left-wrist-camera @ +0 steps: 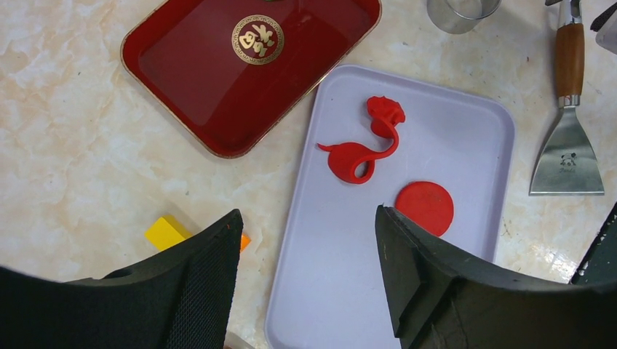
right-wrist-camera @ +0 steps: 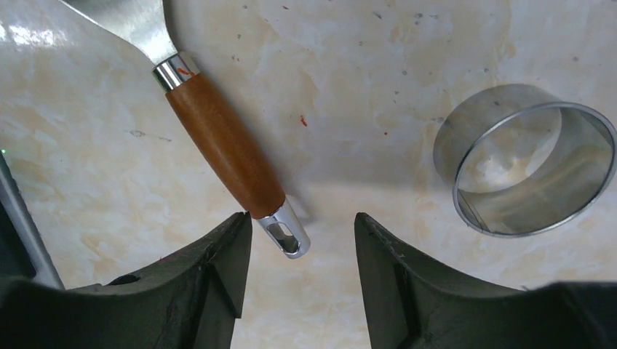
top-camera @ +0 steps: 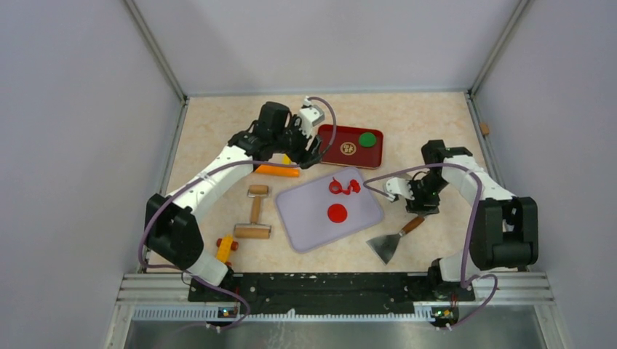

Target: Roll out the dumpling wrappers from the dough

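Observation:
A round flat red dumpling wrapper (top-camera: 336, 213) lies on the lilac board (top-camera: 313, 229); it also shows in the left wrist view (left-wrist-camera: 425, 207). Ragged curly red dough scraps (top-camera: 343, 186) lie at the board's far edge, also in the left wrist view (left-wrist-camera: 362, 151). My left gripper (top-camera: 305, 151) is open and empty, held high beside the red tray; its wrist view (left-wrist-camera: 307, 213) looks down on the board (left-wrist-camera: 335, 291). My right gripper (top-camera: 420, 200) is open and empty, right of the board, low over the scraper's handle end (right-wrist-camera: 284, 234), jaws either side of it (right-wrist-camera: 302, 216), not touching.
A red tray (top-camera: 342, 138) with a green disc (top-camera: 368, 139) stands behind the board. A wooden rolling pin (top-camera: 255, 212) lies left of the board. The scraper (top-camera: 396, 238) lies right of it. A steel ring cutter (right-wrist-camera: 525, 160) sits near the right gripper. Orange block (top-camera: 276, 170), yellow-orange tool (top-camera: 225, 249).

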